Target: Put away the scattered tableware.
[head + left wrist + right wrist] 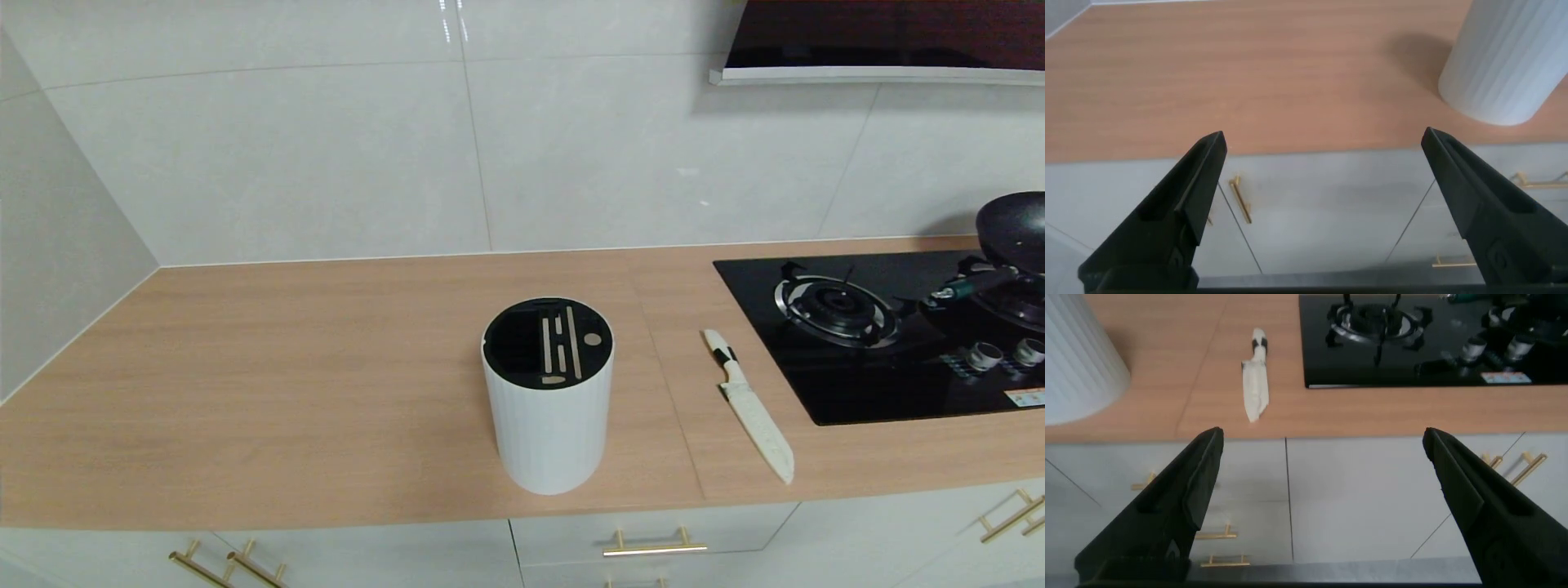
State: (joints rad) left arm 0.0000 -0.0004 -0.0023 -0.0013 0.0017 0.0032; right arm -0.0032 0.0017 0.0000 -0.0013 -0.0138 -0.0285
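1. Head view: a white knife (749, 408) lies flat on the wooden counter (286, 384) near the front edge, its handle toward the wall and its tip toward the edge. It sits between a white ribbed knife holder (549, 408) with a black slotted top and a black gas hob (857, 384) toward the right end, where a dark pan (1016, 224) rests on the far burner. Nothing lies between knife and holder.
2. Left wrist view: the left gripper (1321, 139) hangs off the counter's front edge, before the cabinet fronts (1331, 212), its jaws spread wide and holding nothing. The holder (1507, 57) stands beyond one finger, well apart.
3. Right wrist view: the right gripper (1321, 434), jaws likewise wide apart and holding nothing, hangs off the front edge. The knife (1257, 376) lies ahead of the gap, nearer the holder-side finger, apart from both, tip toward the gripper.
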